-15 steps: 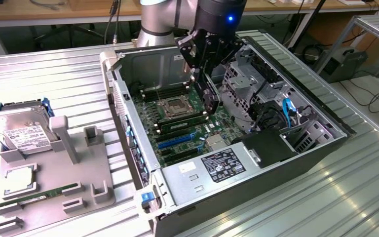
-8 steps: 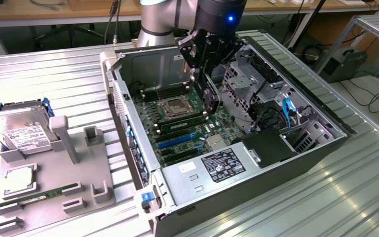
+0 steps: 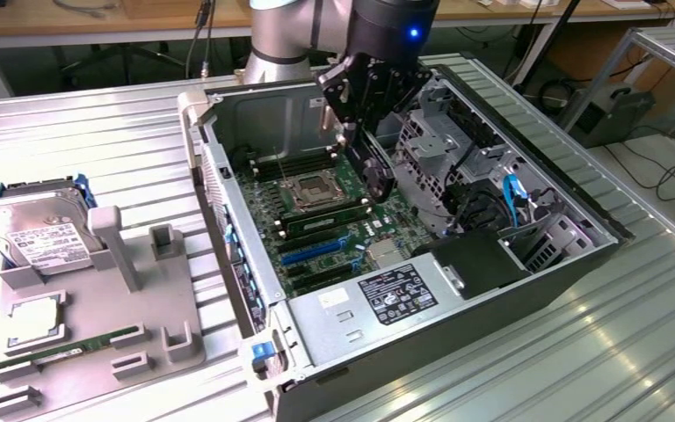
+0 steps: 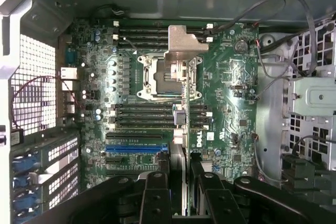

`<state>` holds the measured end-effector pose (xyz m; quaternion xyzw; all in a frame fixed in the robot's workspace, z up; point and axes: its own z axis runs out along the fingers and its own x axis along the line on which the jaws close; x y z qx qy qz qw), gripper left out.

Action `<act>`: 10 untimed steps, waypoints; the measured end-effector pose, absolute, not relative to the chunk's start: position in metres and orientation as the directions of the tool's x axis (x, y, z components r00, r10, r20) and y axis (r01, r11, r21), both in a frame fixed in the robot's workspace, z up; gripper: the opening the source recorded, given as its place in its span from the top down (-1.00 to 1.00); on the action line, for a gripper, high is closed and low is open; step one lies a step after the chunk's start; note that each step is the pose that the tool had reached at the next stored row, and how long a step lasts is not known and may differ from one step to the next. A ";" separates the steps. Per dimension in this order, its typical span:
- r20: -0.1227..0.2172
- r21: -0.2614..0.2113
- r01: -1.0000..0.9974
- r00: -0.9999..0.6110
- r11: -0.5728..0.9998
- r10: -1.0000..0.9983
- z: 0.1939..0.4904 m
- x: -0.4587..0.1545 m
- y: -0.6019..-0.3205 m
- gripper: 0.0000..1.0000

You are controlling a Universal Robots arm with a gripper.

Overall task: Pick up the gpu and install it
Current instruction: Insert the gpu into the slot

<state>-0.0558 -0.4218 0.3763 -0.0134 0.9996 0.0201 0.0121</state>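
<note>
My gripper [image 3: 357, 119] hangs over the open computer case [image 3: 572, 224], shut on the gpu [image 3: 375, 167], a thin black card that points down toward the motherboard [image 3: 337, 233]. In the wrist view the gpu [image 4: 181, 111] is seen edge-on between the two black fingers [image 4: 157, 184]. Its pale metal bracket [image 4: 185, 43] is at the far end, above the CPU socket [image 4: 157, 77]. The card is held clear above the board. The blue expansion slot [image 4: 134, 149] lies beside the fingers and is bare.
A grey parts holder [image 3: 91, 334] on the exterior view's left carries a silver hard drive [image 3: 39, 237], a green memory stick [image 3: 74, 345] and a processor [image 3: 35, 315]. A power supply [image 3: 390, 294] and drive cages [image 3: 438, 158] crowd the case.
</note>
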 end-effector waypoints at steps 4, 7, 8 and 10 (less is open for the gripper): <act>-0.025 0.040 -0.068 -0.997 0.997 -0.067 0.376 -0.056 -0.422 0.47; -0.025 0.040 -0.099 -0.995 0.994 -0.098 0.376 -0.056 -0.422 0.47; -0.025 0.040 -0.113 -0.993 0.993 -0.112 0.376 -0.056 -0.422 0.47; -0.025 0.040 -0.149 -0.989 0.988 -0.148 0.376 -0.056 -0.422 0.47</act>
